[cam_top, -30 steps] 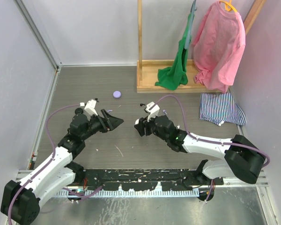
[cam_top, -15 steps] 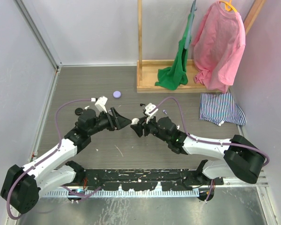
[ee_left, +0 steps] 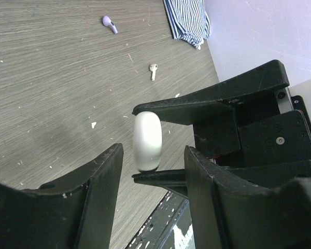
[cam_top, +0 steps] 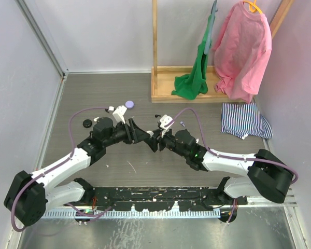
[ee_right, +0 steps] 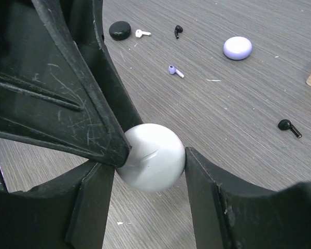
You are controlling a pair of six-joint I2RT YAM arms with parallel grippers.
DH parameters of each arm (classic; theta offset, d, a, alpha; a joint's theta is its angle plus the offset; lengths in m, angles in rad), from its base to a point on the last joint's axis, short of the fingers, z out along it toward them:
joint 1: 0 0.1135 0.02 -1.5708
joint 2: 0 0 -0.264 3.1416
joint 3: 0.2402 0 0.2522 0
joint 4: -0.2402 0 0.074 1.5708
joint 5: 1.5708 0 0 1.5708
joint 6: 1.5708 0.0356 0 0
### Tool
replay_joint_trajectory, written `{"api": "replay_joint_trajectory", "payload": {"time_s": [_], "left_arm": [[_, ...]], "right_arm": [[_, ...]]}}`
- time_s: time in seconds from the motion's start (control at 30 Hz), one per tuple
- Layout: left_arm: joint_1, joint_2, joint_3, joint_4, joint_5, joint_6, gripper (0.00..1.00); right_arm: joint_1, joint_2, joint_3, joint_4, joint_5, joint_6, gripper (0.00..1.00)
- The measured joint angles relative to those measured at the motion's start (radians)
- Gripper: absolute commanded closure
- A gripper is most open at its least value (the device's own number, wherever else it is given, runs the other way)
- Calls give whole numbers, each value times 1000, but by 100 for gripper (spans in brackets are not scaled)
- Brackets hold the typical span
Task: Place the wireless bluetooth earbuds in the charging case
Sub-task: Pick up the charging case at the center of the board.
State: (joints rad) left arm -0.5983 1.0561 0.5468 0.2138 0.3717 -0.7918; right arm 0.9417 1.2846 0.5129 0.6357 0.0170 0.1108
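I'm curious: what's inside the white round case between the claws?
Can't tell: the white charging case in the right gripper is closed, hiding its inside. A white earbud lies on the table.

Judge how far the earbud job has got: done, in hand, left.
Done: nothing that shows. A white earbud, a lilac earbud and a black earbud lie loose on the table. In hand: the right gripper clamps the shut white case; the left gripper straddles it, jaws apart. Left: open a case and seat the earbuds.
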Motion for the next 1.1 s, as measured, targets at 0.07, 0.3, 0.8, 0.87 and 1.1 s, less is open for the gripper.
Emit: {"api": "replay_joint_trajectory", "payload": {"time_s": [0.07,0.3,0.8,0.87,1.1], "left_arm": [[-6,16,9,5,3,0,54],[-17,38,19,21,2,21,67],[-27,39,151,-176,6,201,93],[-30,35,191,-227,9,234,93],[-31,19,306,-394,26,349,96]], "right_arm": [[0,0,-1,1,-1,-3,54],[0,0,-2,2,0,-11,54],[0,-50,10,-32,-20,-70,30],[0,-71,23,-66,-43,-89,26],[-6,-136,133,-299,-149,-185,22]]}}
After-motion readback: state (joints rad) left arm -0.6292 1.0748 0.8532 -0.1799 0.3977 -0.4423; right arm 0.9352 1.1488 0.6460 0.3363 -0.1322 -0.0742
